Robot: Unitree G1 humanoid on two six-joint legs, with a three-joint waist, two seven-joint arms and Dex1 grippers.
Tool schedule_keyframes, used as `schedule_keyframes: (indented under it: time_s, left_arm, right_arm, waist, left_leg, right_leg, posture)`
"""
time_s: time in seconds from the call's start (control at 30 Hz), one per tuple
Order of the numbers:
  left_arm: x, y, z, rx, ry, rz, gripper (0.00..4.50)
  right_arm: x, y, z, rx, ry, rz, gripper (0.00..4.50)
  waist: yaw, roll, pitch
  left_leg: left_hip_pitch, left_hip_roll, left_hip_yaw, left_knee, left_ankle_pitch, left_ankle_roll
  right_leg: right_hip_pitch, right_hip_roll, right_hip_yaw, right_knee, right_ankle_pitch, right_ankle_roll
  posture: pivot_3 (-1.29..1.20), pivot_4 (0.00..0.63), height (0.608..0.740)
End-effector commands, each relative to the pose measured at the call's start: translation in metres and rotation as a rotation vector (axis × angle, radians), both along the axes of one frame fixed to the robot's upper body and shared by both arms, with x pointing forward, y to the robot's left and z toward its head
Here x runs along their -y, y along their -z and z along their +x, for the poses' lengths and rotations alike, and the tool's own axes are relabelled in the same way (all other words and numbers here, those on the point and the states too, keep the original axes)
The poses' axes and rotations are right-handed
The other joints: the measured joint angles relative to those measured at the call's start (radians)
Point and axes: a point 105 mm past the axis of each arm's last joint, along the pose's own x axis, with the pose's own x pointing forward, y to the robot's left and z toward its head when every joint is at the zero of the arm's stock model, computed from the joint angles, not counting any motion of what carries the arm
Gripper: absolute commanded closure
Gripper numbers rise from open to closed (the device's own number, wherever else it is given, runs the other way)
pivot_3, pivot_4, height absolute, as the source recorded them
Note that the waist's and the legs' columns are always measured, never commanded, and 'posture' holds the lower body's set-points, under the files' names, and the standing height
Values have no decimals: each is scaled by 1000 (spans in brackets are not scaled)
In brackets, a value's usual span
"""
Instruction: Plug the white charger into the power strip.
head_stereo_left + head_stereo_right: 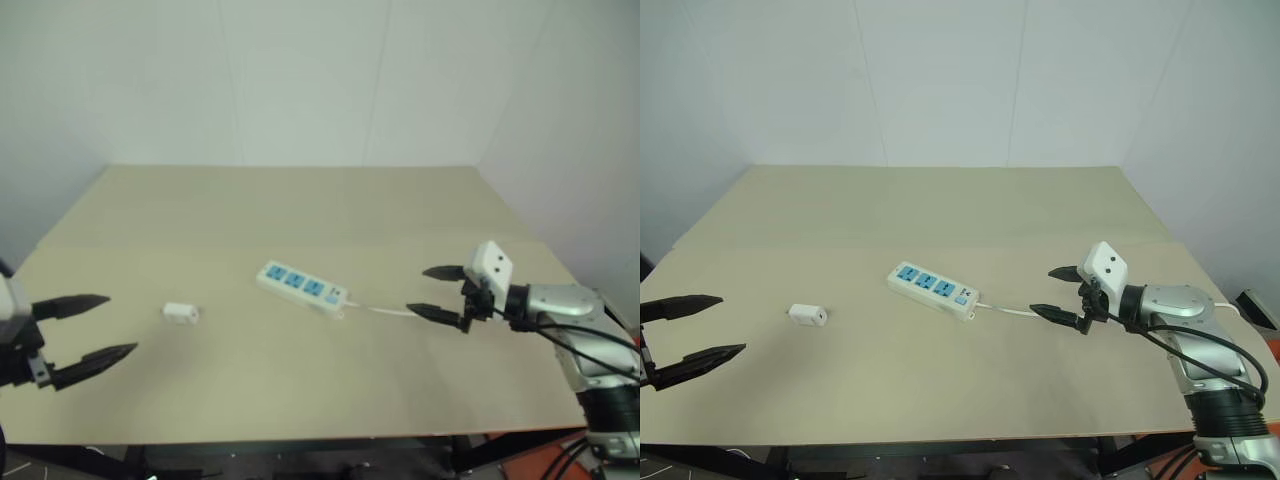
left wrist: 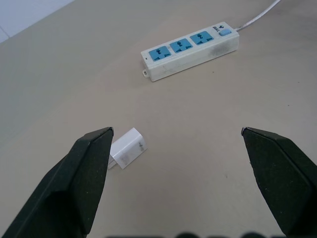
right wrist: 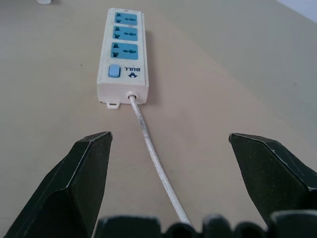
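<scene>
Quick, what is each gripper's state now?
Left gripper: open, holding nothing.
Right gripper: open, holding nothing.

The table (image 1: pixel 940 390) looked like smooth, matt tan wood or board, with no shine. The power strip (image 1: pixel 932 288) looked like hard white plastic, smooth and a little shiny, with some grey scuffs on its side; its sockets were blue plastic. Its cord (image 3: pixel 151 153) looked like thin white rubbery plastic, a bit dirty. The white charger (image 2: pixel 128 148) looked like smooth hard plastic too. The left gripper (image 2: pixel 176 183) and the right gripper (image 3: pixel 168 183) had black, matt plastic-looking fingers (image 2: pixel 74 183). The right arm's shell (image 1: pixel 1170 305) looked like shiny silver metal.
</scene>
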Motion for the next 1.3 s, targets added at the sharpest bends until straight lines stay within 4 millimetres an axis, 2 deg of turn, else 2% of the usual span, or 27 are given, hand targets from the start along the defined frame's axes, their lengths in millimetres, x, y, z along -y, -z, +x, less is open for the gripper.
schedule_keyframes:
  time_s: [0.03, 0.47, 0.57, 0.7, 0.93, 1.1, 1.3]
  left_arm:
    - [4, -5, 0, 24, 14, 11, 0]
    - [5, -5, 1, 28, 16, 7, 0]
    - [5, -5, 2, 30, 18, 6, 0]
    - [8, -8, 5, 37, 34, 3, 0]
    - [10, -8, 7, 36, 46, 0, 0]
    - [11, -8, 5, 35, 44, -2, 0]
    - [11, -8, 3, 36, 40, -3, 0]
  right_arm:
    - [1, -12, -2, 48, -6, -14, 85]
    - [0, -10, -1, 42, -15, -10, 85]
    - [-16, 0, -1, 11, -54, 11, 85]
    - [-52, 17, 8, -17, -103, 85, 85]
    - [-101, 26, 31, -1, -117, 170, 85]
    - [-122, 32, 46, 12, -109, 194, 85]
    - [-141, 44, 52, -20, -151, 192, 85]
  waist:
    - [0, 0, 0]
    - [0, 0, 0]
    - [-1, 0, 0]
    - [-13, -1, 0]
    - [-21, -1, 0]
    - [-21, 0, 0]
    - [-21, 0, 0]
  left_leg:
    - [0, 0, 0, 0, 0, 0]
    - [0, 0, 0, 0, 0, 0]
    - [0, 0, 0, 0, 0, 0]
    - [1, 0, -1, 0, 0, 0]
    - [0, 0, -1, 0, 0, 0]
    - [0, 0, -1, 0, 0, 0]
    - [-1, 1, -1, 0, 0, 0]
  right_leg:
    - [0, 0, 0, 0, 0, 0]
    - [0, 0, 0, 0, 0, 0]
    - [0, 0, 0, 0, 0, 0]
    - [0, 1, 0, 1, 0, 0]
    - [0, 1, 0, 2, 2, 2]
    - [0, 1, 0, 2, 1, 1]
    - [0, 1, -1, 2, 1, 1]
  posture:
    - [0, 150, 740]
    - [0, 150, 740]
    - [0, 150, 740]
    - [0, 150, 740]
    - [0, 150, 740]
    - [0, 150, 740]
    - [0, 150, 740]
